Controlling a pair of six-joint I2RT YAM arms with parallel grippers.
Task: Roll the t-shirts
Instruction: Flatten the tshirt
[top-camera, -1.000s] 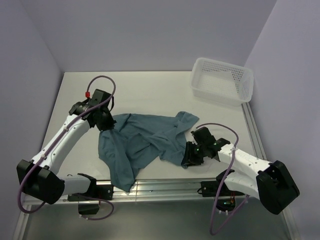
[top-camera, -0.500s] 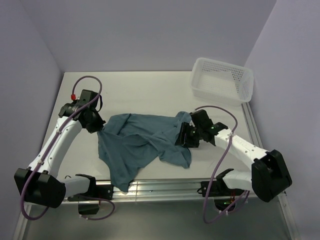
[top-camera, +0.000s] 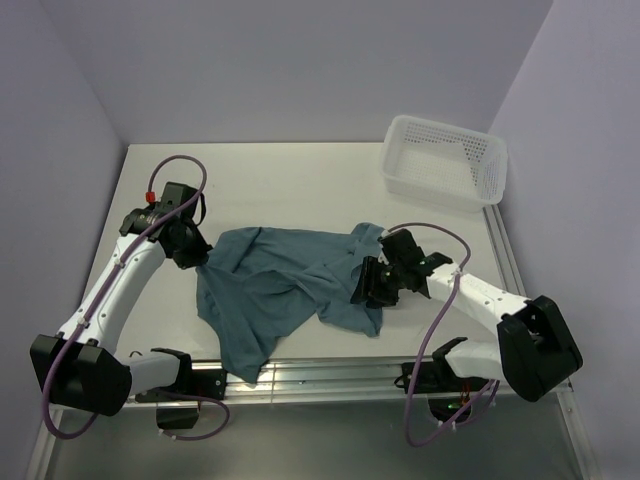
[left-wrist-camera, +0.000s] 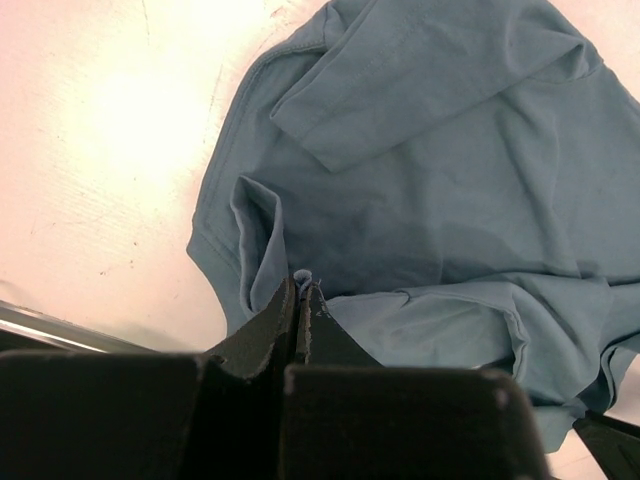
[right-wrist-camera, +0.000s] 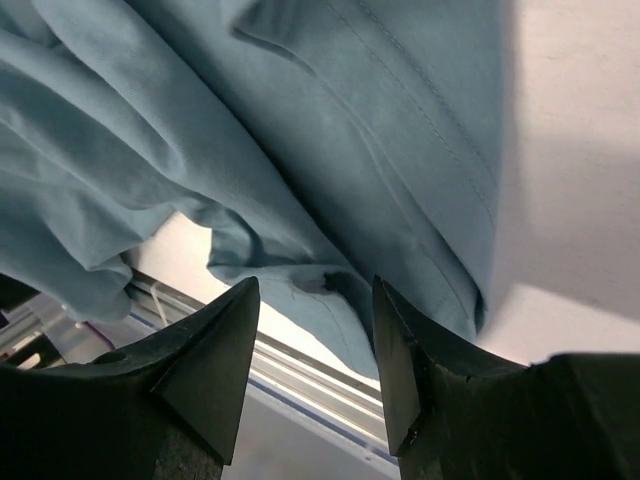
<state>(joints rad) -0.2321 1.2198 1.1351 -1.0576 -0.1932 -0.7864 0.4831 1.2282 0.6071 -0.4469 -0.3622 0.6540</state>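
Left jaws clamp the shirt (top-camera: 280, 285) at its left edge; right jaws gape over its bunched right side (nothing held): pinch one layer, pull flat.

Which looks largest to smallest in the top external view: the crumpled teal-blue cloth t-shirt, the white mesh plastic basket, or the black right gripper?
1. teal-blue cloth t-shirt
2. white mesh basket
3. black right gripper

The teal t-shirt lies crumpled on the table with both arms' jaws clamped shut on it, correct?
Not quite: the t-shirt lies crumpled on the table, but only the left gripper is shut on it. The right gripper holds its jaws open over the cloth, as the right wrist view shows.
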